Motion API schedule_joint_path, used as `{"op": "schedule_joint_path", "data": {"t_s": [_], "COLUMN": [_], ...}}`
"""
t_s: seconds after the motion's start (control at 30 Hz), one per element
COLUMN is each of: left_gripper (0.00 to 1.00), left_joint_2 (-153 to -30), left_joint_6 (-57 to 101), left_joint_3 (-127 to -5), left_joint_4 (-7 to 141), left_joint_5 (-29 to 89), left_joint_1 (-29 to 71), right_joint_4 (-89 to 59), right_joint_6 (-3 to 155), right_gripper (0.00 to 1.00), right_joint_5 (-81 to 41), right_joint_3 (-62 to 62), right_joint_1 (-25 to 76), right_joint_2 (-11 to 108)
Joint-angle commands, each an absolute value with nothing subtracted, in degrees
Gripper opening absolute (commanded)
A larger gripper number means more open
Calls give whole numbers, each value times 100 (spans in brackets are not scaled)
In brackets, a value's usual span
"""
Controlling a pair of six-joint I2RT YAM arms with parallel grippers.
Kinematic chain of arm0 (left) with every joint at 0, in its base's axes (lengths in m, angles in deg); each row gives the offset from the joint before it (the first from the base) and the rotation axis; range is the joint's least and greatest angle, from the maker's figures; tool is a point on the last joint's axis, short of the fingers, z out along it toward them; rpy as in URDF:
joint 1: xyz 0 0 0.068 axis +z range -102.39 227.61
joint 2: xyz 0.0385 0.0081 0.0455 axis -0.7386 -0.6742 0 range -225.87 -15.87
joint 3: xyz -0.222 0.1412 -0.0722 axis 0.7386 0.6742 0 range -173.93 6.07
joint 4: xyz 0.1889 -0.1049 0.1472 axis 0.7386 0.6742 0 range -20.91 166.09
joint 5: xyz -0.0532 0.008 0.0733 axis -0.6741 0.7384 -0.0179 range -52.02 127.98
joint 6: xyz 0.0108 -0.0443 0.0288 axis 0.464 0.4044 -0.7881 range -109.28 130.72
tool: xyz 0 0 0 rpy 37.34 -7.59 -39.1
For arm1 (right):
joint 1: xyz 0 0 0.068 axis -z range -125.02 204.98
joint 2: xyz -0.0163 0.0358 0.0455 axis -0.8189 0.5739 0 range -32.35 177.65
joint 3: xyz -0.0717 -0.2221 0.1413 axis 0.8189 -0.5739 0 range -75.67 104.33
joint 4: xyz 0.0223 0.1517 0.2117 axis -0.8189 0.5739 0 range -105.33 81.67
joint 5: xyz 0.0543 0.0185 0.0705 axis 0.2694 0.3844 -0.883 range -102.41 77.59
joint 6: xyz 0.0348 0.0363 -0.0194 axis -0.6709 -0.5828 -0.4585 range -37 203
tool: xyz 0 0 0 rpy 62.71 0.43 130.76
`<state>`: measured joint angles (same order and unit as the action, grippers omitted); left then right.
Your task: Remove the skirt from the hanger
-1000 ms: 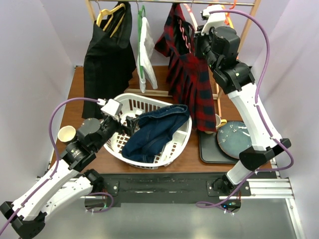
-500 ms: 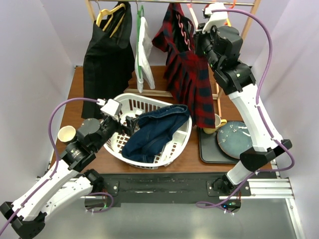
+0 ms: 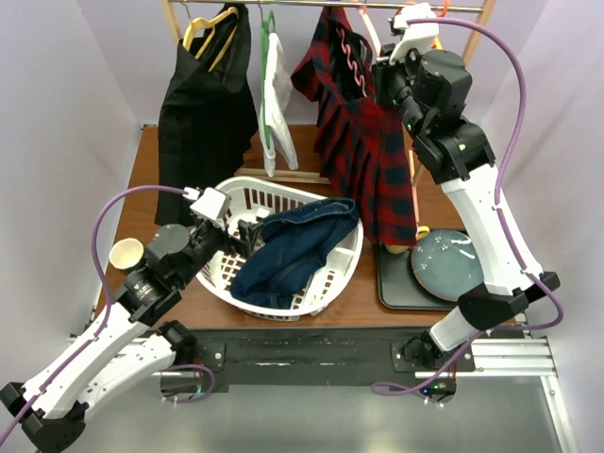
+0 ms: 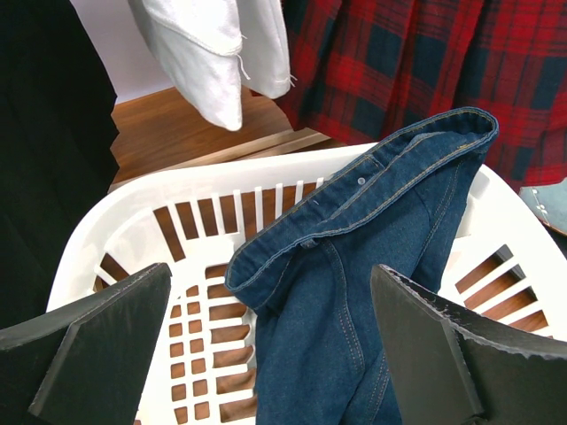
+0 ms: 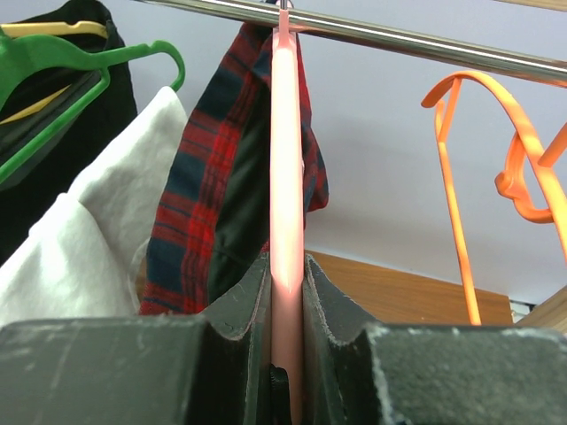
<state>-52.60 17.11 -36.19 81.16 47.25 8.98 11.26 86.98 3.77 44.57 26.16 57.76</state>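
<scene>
From where I stood, the overhead view showed the red-and-navy plaid skirt (image 3: 363, 142) hanging well behind and above the white plastic laundry basket (image 3: 274, 186). It was draped on a pink plastic hanger (image 3: 351, 47) hooked over the metal rail (image 3: 311, 5). The right gripper (image 3: 382, 74) was up at that hanger, far above the basket's back right corner. The left gripper (image 3: 236, 236) sat low at the basket's left rim, beside the blue denim jeans (image 3: 293, 250) slumped inside.

Through the left wrist camera, the two dark fingers stood wide apart with nothing between them, looking across the basket at the jeans. The skirt's hem hung beyond the basket's far rim, next to a white garment (image 4: 213, 53).

Through the right wrist camera, the jaws were pressed tight on the hanger's pink stem. Its top reached the rail, and the plaid cloth fell to its left. Two orange hangers (image 5: 452, 177) hung just to its right, all of it high above the basket.

I judged the step to be unhooking the hanger. Doing it well would mean keeping that clamp firm and lifting straight up until the hook cleared the rail. The hanger should then swing toward the basket, away from the orange hangers, so that the idle left claw could catch the cloth and draw it off.
</scene>
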Motion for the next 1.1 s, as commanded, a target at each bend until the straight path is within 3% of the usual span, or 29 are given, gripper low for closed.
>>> {"op": "schedule_joint_path", "data": {"t_s": [0.0,0.53,0.87,1.07], "left_gripper": [100,100,100,100], "left_joint_2": [-5234,-5243,-5164,-5295], "left_joint_6": [1714,1731,1696,1959], "left_joint_3": [-3594,-3594,-3629,-4541], "left_joint_4": [8025,8025,7929,7761], "left_joint_5": [4800,4800,4817,4028], "left_joint_1": [920,929,929,920], "right_joint_4": [111,1007,2061,1957], "right_joint_6": [8897,9319,8951,8363], "right_gripper": [0,0,0,0], "right_joint_5": [139,-485,-415,-370], "right_joint_3": [4703,4763,5773,5617], "right_joint_1": [2597,2606,2597,2597], "right_joint_2": [5001,4982,4957,4430]}}
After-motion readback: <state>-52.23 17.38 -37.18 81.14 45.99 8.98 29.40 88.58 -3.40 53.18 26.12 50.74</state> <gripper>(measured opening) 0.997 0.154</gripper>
